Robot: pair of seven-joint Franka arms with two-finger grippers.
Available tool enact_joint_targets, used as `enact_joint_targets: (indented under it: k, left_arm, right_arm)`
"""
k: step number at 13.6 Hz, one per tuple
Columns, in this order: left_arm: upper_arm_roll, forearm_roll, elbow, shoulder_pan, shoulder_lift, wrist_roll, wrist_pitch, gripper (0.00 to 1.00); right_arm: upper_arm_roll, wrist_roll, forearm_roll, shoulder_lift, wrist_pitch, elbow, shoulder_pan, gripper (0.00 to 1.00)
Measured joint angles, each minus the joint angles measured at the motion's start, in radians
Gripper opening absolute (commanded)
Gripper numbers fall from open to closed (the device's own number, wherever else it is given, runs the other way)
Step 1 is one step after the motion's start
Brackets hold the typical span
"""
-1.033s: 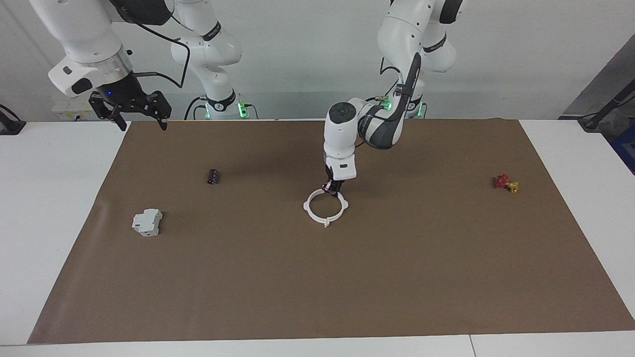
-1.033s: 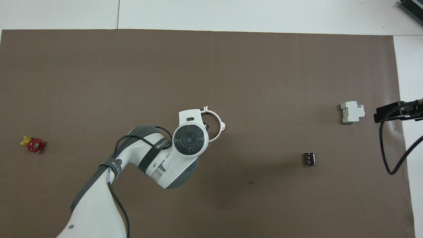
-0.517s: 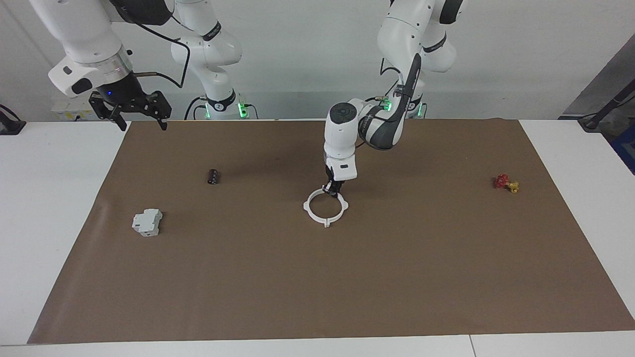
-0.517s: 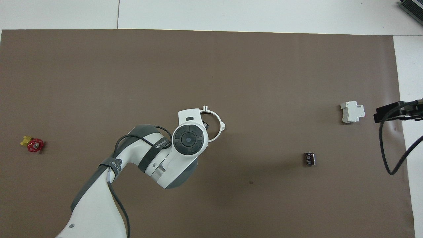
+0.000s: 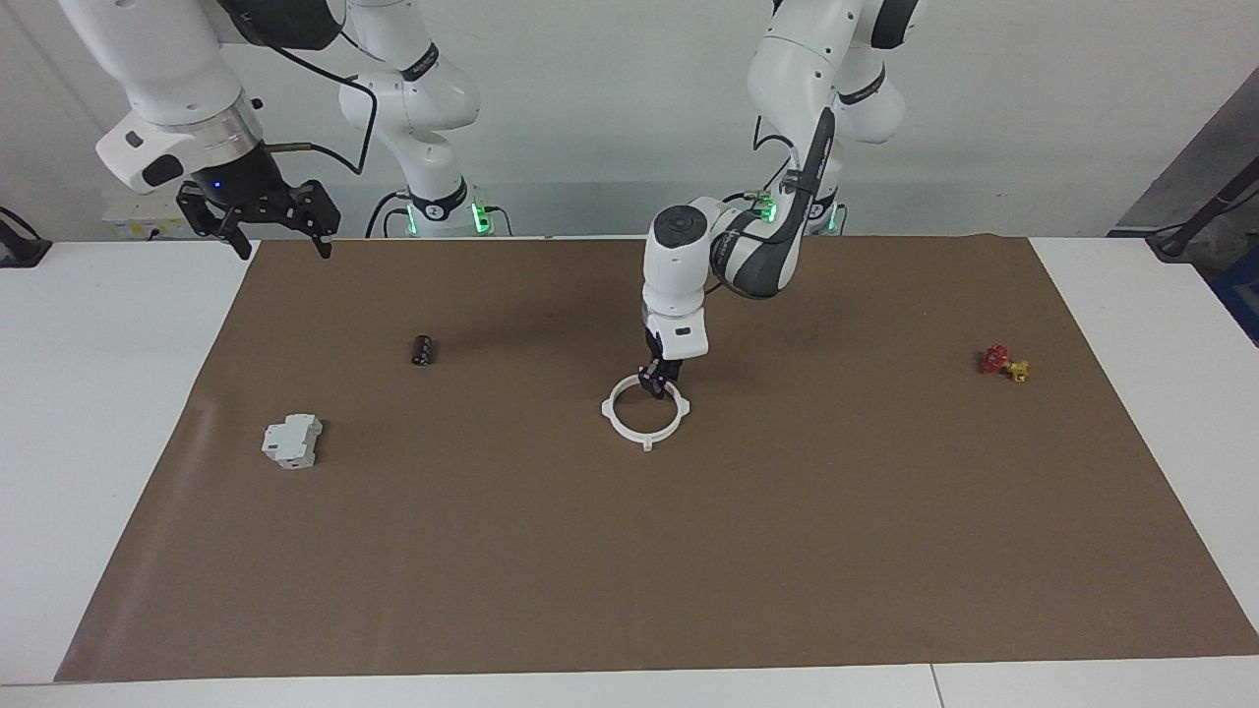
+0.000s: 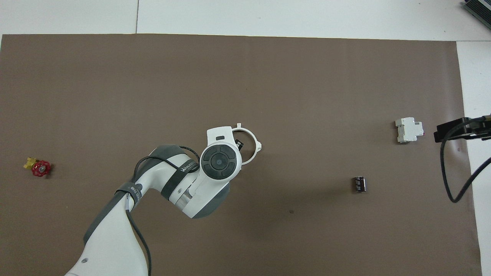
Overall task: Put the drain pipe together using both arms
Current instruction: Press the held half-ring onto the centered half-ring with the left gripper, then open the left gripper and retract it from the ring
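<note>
1 drain pipe [image 5: 644, 414], 2 grippers

A: How is the light?

B: Bright and even, coming from above. The brown mat [image 5: 629, 551] shows no glare, and the white table [image 5: 98, 413] beside it is bright but not blown out.

A: Any shadows?

B: Soft ones only. A faint dark patch lies on the mat under the left arm [image 5: 767, 256], and the black cylinder [image 5: 422, 350] drags a dim smear toward mid-table. The grey-white box [image 5: 291, 441] has a thin shadow at its foot.

A: Sharpness?

B: Both views are in focus with no motion blur. Green lights glow at the arm bases.
</note>
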Motion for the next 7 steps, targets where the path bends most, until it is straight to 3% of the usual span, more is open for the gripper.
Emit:
enact_joint_targets:
  k: [7]
  left_arm:
    - [0.020,0.033,0.017,0.007,-0.021,0.006,-0.084,1.00]
  right_arm:
    - [0.000,0.000,0.000,0.000,0.000,0.000,0.000,1.00]
